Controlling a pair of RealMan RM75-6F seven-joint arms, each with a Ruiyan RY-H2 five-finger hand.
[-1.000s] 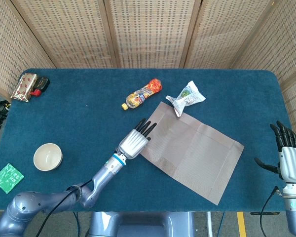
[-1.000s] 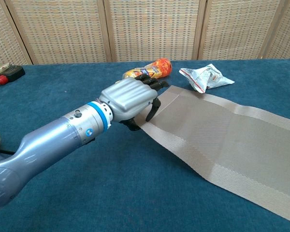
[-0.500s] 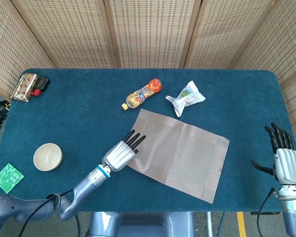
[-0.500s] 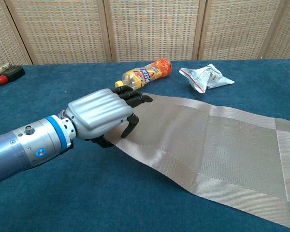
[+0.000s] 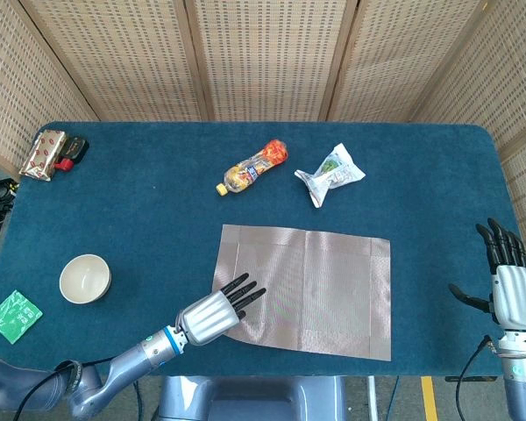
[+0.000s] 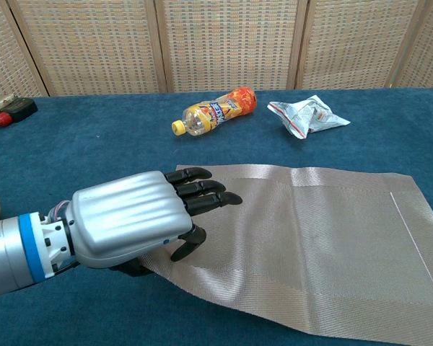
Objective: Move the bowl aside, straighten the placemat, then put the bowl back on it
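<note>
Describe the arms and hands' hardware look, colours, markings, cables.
Both hands have ribbed silver backs and black fingers. The left hand joins a glossy blue-grey arm through a blue-and-white wrist band, with a black cable running by the elbow. The right hand has a silver wrist with a small green mark and a black cable below it.

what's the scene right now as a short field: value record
placemat: placemat lies flat, edges about square to the table front
bowl: bowl sits off the mat, on the table's left side
left hand: left hand rests on the mat's near-left corner, fingers extended
right hand: right hand off the mat at the right edge, fingers apart, holding nothing
other items: bottle, crumpled wrapper
step left: bowl back on mat
</note>
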